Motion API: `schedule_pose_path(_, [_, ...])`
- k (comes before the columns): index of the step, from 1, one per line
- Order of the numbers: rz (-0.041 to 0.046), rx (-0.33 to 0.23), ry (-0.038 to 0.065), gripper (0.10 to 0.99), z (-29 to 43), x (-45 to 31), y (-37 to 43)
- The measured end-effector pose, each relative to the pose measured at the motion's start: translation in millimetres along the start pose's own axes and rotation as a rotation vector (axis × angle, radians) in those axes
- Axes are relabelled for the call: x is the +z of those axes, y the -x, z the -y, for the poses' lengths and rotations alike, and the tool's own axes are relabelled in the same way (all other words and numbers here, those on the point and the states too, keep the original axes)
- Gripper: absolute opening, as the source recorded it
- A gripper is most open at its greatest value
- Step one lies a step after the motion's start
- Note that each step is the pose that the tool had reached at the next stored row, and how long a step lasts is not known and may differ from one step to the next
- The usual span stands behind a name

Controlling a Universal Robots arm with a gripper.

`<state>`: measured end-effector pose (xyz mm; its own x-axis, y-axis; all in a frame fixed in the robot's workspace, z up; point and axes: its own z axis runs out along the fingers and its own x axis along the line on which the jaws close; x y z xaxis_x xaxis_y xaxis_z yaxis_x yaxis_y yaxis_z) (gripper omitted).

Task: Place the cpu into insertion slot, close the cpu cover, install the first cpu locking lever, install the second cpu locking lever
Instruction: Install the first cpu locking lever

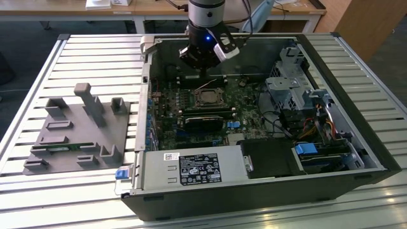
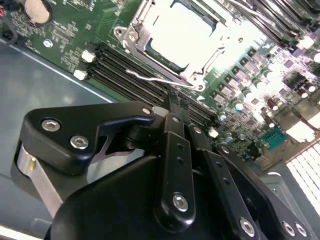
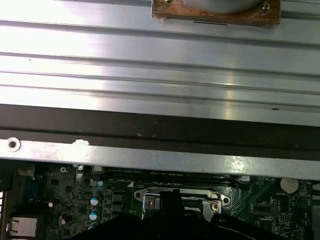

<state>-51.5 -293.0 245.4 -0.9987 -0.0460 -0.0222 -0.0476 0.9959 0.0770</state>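
Cpu (image 1: 208, 98): exterior view, seated in the insertion slot (image 1: 198, 90) on the green board (image 1: 190, 138), inside the open computer case (image 1: 254, 191) on the slatted counter (image 1: 64, 200).
Gripper (image 1: 202, 70): exterior view, hanging from the arm over the far edge of the socket, close above the board; finger state cannot be told from this angle.
Grey fixture (image 1: 79, 136): exterior view, on the counter at the exterior view's left, well apart from the work.
Cpu cover (image 2: 137, 37): second wrist view, metal frame lying down around the bright chip face; appears closed, though glare hides part of it.
Locking lever (image 2: 155, 78): second wrist view, thin wire running along the socket edge beside the memory slots (image 2: 115, 67), just ahead of the fingers (image 2: 176, 107).
Fingers: second wrist view, tips drawn together into one narrow point, nothing clamped between them; whether they touch the lever cannot be told.
Socket: first wrist view, silver rim seen past the case wall (image 1: 147, 95), fingers directly over its near edge.
Stage: judged to be lever work, with chip and cover already in place.
Risk: thin springy wire may slip off the narrow tips if pressed off-centre.
Risk: a slipped tip could strike the memory slots or nearby small parts.
Risk: a lever missing its hook would leave the cover unclamped.
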Motion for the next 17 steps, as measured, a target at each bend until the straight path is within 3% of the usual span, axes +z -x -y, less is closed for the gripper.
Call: schedule_pose_path(17, [-0.0014, 0.0, 0.0, 0.106, 0.7, 16.0, 12.1])
